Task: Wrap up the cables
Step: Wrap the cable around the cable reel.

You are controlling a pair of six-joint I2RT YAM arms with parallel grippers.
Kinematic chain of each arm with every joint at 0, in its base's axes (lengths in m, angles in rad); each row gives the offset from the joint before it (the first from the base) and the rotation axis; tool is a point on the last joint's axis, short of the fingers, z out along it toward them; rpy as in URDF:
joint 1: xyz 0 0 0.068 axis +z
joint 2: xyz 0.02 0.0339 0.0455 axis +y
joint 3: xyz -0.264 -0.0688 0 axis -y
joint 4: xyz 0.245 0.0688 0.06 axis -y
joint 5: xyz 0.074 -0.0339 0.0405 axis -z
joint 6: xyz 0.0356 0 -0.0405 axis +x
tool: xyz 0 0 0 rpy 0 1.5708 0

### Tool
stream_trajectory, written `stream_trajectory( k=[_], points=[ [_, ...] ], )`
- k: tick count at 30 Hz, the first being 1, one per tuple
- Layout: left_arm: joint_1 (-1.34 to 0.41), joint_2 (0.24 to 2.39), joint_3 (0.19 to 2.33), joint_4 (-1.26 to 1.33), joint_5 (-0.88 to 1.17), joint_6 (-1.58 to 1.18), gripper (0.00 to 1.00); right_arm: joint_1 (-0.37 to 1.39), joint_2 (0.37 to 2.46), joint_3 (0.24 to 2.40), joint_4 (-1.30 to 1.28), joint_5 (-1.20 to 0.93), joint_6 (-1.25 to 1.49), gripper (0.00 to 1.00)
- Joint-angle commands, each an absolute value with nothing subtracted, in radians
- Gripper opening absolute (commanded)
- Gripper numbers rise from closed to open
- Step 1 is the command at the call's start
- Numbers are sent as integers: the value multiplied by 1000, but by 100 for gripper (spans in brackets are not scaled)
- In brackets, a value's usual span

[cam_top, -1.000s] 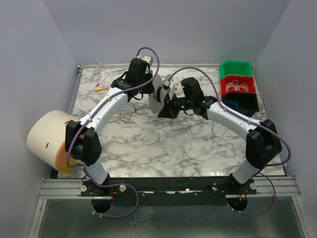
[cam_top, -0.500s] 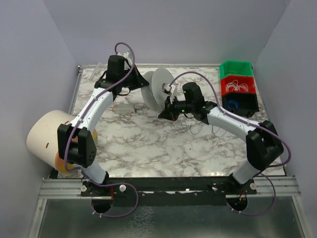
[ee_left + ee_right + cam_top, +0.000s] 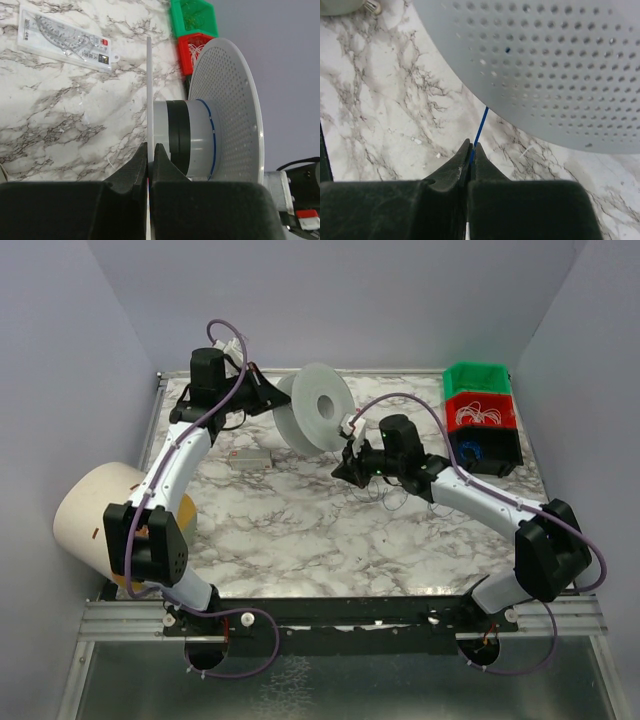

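Observation:
A white perforated spool [image 3: 318,408] hangs above the back middle of the table. My left gripper [image 3: 272,400] is shut on the edge of its thin near flange [image 3: 149,90]; the wide flange [image 3: 230,110] is on the right of the left wrist view. A dark band sits on the hub. My right gripper [image 3: 346,468] is shut on a thin blue cable [image 3: 480,125] that runs up behind the spool [image 3: 545,65]. Loose dark loops of cable [image 3: 400,495] lie on the table under the right arm.
A clear packet with rulers [image 3: 250,458] lies left of the spool and shows in the left wrist view [image 3: 65,37]. Stacked green, red and black bins [image 3: 480,405] stand at the back right. A big cream roll [image 3: 95,515] sits off the table's left edge.
My left arm has swung back and left, lifting and turning the spool so its face shows. My right gripper has shifted slightly right with the cable.

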State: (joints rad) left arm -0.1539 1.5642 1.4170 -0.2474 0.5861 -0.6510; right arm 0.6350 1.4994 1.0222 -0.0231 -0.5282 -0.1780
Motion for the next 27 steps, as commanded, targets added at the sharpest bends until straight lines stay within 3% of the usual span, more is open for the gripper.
stream_trajectory(
  k=[1, 13, 27],
  points=[
    [-114, 1489, 1453, -78, 647, -696, 0, 600, 1494, 958, -119, -441, -184, 1],
    [-114, 1498, 1424, -115, 757, -654, 0, 531, 1489, 945, 116, 27, -102, 1],
    [-165, 1465, 1395, -270, 793, -457, 0, 412, 1523, 980, 283, 131, -28, 1]
  ],
)
